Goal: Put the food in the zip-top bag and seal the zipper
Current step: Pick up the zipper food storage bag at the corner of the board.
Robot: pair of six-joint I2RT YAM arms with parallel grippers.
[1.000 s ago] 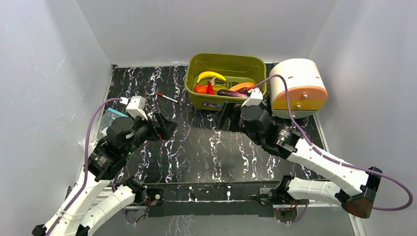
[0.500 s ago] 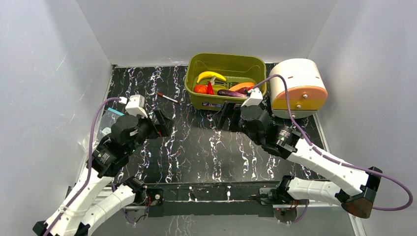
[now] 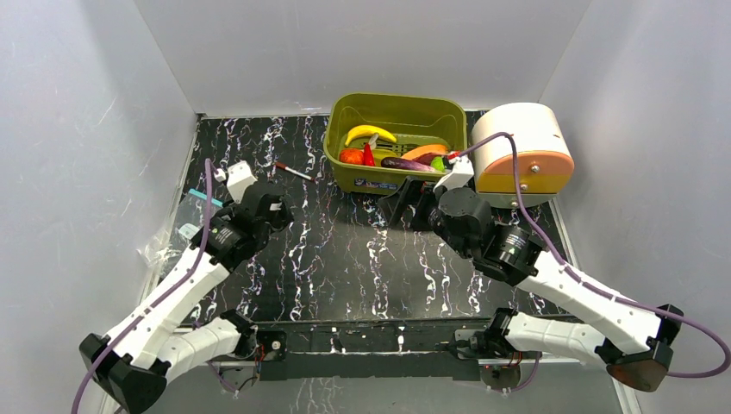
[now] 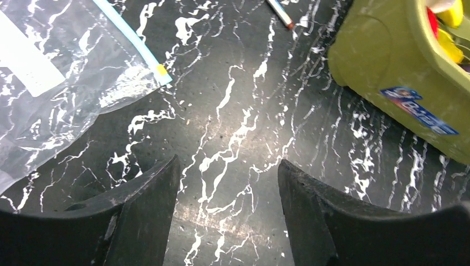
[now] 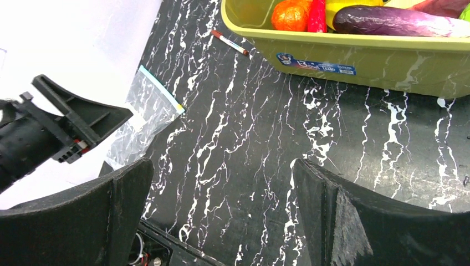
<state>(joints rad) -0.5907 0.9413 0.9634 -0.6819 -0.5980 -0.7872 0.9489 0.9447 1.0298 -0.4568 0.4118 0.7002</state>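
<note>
Left gripper (image 4: 227,166) and right gripper (image 5: 221,166) are both being held well above the counter (image 3: 345,259), fingers spread wide apart, nothing being carried in either. The zip-top bag (image 4: 50,94) is being left flat just to the left of the left fingers, so the left arm is being counted as the nearer one. The zipper (image 4: 136,47) is being shown along the bag's far edge, running roughly left to right. Farther back, the food (image 3: 371,134) is being kept in the green tub (image 3: 396,114), just beyond the right fingers.

Left tool (image 4: 227,174) spread wide, empty; right tool (image 5: 221,172) spread wide, empty.
</note>
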